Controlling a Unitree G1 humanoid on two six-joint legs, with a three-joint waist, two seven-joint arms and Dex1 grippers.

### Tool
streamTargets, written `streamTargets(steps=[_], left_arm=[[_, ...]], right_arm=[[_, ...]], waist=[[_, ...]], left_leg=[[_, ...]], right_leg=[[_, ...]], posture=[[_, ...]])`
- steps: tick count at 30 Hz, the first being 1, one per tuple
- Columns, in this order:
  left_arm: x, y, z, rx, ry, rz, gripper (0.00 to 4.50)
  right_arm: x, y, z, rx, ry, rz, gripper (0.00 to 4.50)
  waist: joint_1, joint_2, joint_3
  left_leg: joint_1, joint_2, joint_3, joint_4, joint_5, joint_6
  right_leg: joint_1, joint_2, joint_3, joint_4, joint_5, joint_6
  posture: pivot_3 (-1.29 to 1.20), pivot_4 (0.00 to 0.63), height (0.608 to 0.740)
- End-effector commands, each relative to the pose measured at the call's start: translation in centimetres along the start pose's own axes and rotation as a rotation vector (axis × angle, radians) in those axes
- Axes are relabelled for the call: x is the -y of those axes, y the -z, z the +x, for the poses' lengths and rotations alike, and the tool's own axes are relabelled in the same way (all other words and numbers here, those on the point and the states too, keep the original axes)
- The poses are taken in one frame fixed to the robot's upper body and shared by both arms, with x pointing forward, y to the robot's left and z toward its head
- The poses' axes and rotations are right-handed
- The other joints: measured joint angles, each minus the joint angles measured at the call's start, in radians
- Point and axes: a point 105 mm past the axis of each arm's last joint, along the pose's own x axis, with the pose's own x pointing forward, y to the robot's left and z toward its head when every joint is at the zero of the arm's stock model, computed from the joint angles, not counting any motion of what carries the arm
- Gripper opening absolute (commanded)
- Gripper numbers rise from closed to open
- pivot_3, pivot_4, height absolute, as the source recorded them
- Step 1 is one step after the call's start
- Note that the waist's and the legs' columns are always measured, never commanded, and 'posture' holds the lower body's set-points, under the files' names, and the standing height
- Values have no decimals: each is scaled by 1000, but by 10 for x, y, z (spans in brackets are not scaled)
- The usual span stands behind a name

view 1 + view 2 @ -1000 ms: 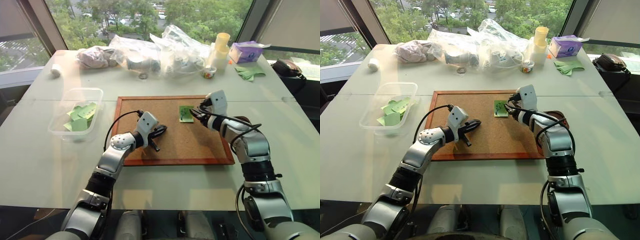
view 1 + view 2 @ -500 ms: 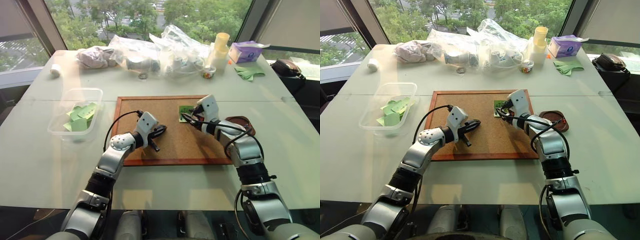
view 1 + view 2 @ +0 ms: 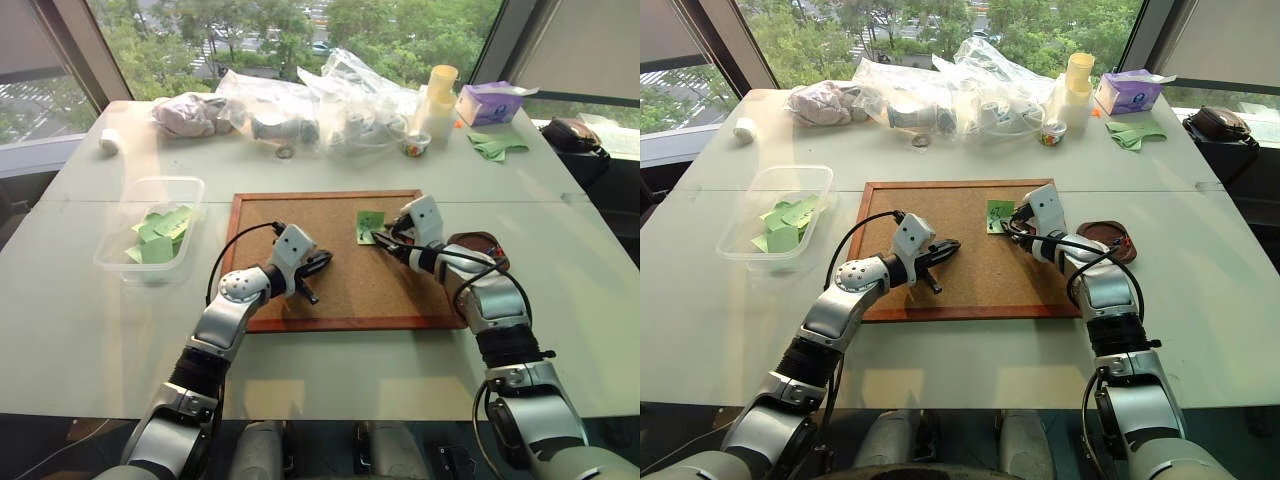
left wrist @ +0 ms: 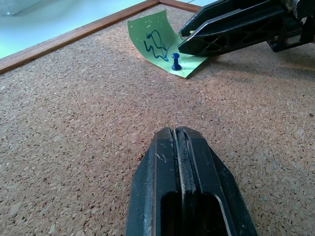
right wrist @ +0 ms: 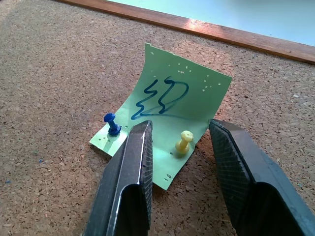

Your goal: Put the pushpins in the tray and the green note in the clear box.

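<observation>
The green note [image 5: 167,110], marked with a blue scribble, is pinned to the cork board [image 3: 300,215]; its far edge curls up. Two pushpins stand in it, a blue one [image 5: 112,124] and a yellow one [image 5: 184,141]. My right gripper [image 5: 181,130] is open just above the board, with the yellow pin between its fingers and not touched by them. The left gripper [image 3: 318,268] is shut and empty, over the middle of the board. The reddish-brown tray [image 3: 1108,240] sits right of the board, partly behind my right arm. At the left stands the clear box [image 3: 120,215], holding green slips.
Clear plastic bags [image 3: 340,100] lie in a heap along the far side of the table. Stacked yellow cups [image 3: 440,95], a purple carton [image 3: 490,103] and darker green sheets [image 3: 500,147] are at the far right. A white roll [image 3: 110,140] lies far left.
My right gripper has sunk toward the board and come in over the note's yellow pin. The tray shows more from behind that arm. My left arm has kept still.
</observation>
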Motion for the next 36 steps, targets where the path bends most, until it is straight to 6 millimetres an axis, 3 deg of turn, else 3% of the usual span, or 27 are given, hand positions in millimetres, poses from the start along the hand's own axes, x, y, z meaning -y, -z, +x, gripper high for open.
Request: streamTargets(steps=[1,2,5,7,14,17,23,28,36], left_arm=[[8,26,-1,-87,17,-40,0],[7,26,-1,-87,16,-41,0],[7,25,-1,-87,14,-40,0],[7,25,-2,-87,12,-40,0],[6,27,-2,-93,10,-47,0],[5,30,-2,-100,1,-50,0],[6,34,-2,-109,-2,-60,0],[6,35,-1,-112,4,-59,0],[6,34,0,-112,12,-53,0]], right_arm=[[-1,-8,-1,36,-5,-18,1783],[-1,-8,0,36,-6,-16,1783],[-2,-8,0,37,-2,-21,1031],[-1,-8,-1,40,4,-25,64],[10,-24,-13,95,65,8,25],[26,-36,-29,145,145,54,25],[60,-42,-62,198,307,124,25],[98,-21,-100,153,477,181,25],[98,18,-103,25,477,206,25]], waist=[[0,0,0],[0,0,0],[0,0,0],[0,0,0],[1,0,0],[5,0,0],[4,0,0],[3,1,0],[2,4,-3]], left_leg=[[0,0,0,0,0,0],[0,0,0,0,0,0],[0,0,0,0,0,0],[0,0,0,0,0,0],[0,0,0,0,0,0],[0,0,0,0,0,0],[0,0,0,0,0,0],[1,0,0,0,0,0],[4,0,-1,0,0,0]], right_leg=[[0,0,0,0,0,0],[0,0,0,0,0,0],[0,0,0,0,0,0],[0,0,0,0,0,0],[0,0,0,0,0,0],[0,0,0,0,0,0],[0,0,0,0,0,0],[1,-1,0,0,0,0],[3,0,0,0,0,0]], posture=[[0,150,740],[0,150,740],[0,150,740],[0,150,740],[0,150,740],[0,150,740],[0,150,740],[0,150,740],[0,150,740]])
